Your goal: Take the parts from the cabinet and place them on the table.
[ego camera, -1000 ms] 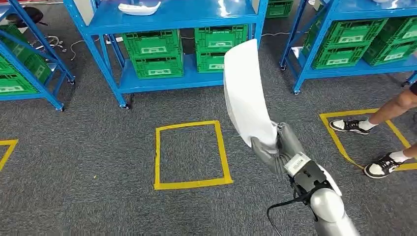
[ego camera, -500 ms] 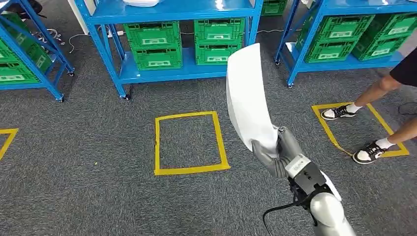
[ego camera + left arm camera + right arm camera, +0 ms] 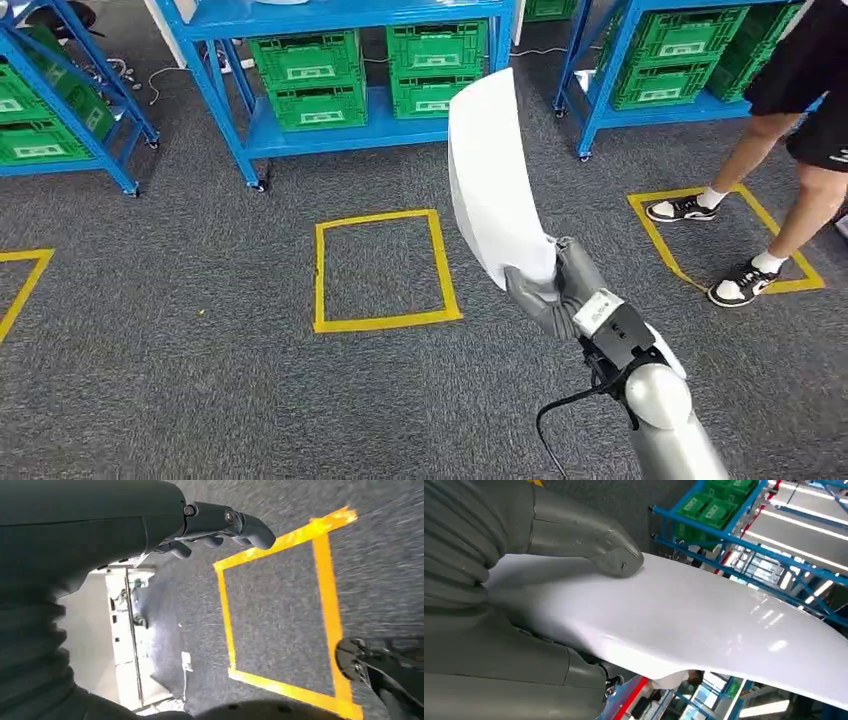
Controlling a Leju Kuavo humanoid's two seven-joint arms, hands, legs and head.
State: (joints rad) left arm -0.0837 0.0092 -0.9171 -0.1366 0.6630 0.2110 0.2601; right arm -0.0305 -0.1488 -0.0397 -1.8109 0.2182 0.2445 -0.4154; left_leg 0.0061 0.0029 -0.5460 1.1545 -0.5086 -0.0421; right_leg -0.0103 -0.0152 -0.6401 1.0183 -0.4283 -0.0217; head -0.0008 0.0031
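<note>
A long, curved white part (image 3: 492,180) stands upright over the grey carpet in the head view, with my right hand (image 3: 553,287) gripping its lower end. In the right wrist view the grey thumb (image 3: 589,542) presses on the glossy white part (image 3: 704,620), and the rest of the hand wraps under it. My left hand (image 3: 150,525) hangs over the floor in the left wrist view. Its dark fingers (image 3: 225,522) are loosely extended and hold nothing.
Blue shelving racks (image 3: 330,140) with green crates (image 3: 310,90) stand ahead, and another rack (image 3: 60,120) is at the left. A yellow tape square (image 3: 380,270) marks the carpet in front. A person (image 3: 790,150) stands at the right on another taped square (image 3: 650,225).
The whole picture has shifted, so the camera has moved: the racks sit higher in the frame and more of the person shows. My right hand still holds the white part.
</note>
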